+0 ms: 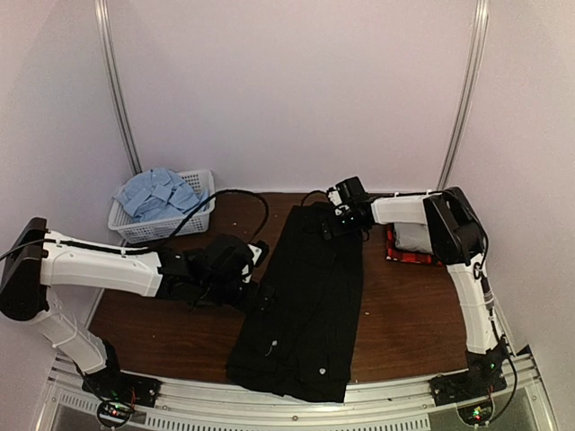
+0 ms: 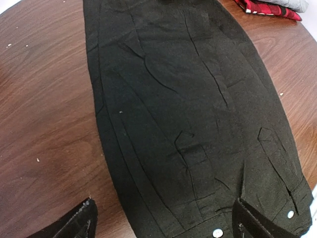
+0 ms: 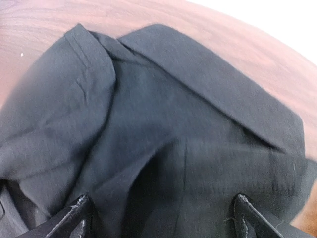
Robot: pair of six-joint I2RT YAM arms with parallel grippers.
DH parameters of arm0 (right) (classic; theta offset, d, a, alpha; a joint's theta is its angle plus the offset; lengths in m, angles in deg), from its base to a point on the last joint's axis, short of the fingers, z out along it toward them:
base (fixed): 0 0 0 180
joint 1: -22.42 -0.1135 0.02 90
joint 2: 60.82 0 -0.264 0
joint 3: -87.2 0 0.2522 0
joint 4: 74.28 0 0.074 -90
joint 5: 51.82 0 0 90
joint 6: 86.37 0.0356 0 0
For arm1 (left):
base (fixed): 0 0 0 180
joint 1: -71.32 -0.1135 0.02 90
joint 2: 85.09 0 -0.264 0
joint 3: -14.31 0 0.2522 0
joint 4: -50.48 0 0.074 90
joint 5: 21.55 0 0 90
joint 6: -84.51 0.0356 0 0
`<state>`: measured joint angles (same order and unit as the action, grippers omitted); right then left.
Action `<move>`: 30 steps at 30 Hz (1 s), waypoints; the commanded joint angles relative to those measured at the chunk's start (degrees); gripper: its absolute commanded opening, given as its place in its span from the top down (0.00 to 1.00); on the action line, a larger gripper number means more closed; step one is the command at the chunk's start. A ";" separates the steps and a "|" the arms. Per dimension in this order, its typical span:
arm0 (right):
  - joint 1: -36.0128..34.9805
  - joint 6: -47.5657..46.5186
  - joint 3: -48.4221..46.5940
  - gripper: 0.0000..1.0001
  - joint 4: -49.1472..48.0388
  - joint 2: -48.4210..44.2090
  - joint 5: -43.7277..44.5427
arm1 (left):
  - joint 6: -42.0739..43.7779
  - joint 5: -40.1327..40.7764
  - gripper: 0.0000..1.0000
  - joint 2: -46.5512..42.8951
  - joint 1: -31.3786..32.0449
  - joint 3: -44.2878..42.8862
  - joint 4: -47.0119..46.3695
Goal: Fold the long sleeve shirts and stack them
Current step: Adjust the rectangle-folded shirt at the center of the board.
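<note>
The black shirt lies stretched out lengthwise down the middle of the table, collar at the far end. My left gripper hovers at its left edge, open. In the left wrist view the black shirt runs down the middle of the frame; the left gripper straddles the hem, one fingertip over bare wood. My right gripper is at the collar end, open. The right wrist view shows the collar just beyond the right gripper, with cloth lying between the spread fingers. A red plaid shirt lies folded under a grey one.
A white mesh basket at the back left holds a crumpled light blue shirt. The folded stack sits beside the right arm's forearm. The plaid stack shows at the top of the left wrist view. Bare wood lies left of the shirt.
</note>
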<state>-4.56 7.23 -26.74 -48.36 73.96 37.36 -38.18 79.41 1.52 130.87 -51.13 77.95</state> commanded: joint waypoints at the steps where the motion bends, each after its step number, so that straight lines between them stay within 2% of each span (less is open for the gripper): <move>1: 0.32 -2.01 -6.48 0.00 4.31 4.35 -2.25 | -0.73 -1.48 0.04 0.80 -0.41 -0.48 -3.60; 14: 0.95 -0.17 -24.22 0.01 9.62 14.83 -8.91 | -0.95 0.31 0.03 4.57 -0.41 -3.07 -1.64; 21: 2.72 1.30 -35.49 0.00 10.94 17.35 -12.95 | 2.88 -6.59 0.03 5.45 -0.40 -3.09 -2.01; 26: 3.25 1.50 -32.57 0.00 11.13 9.26 -12.81 | 6.63 -10.93 0.03 1.75 -0.12 1.77 -6.19; 30: 3.07 2.62 -21.27 0.00 10.07 -1.34 -13.60 | 9.19 -13.98 0.03 -2.79 0.52 6.57 -10.58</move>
<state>-1.39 8.39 -55.72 -37.30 85.41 25.07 -33.11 69.62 3.57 130.92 -48.25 73.82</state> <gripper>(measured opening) 0.996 0.972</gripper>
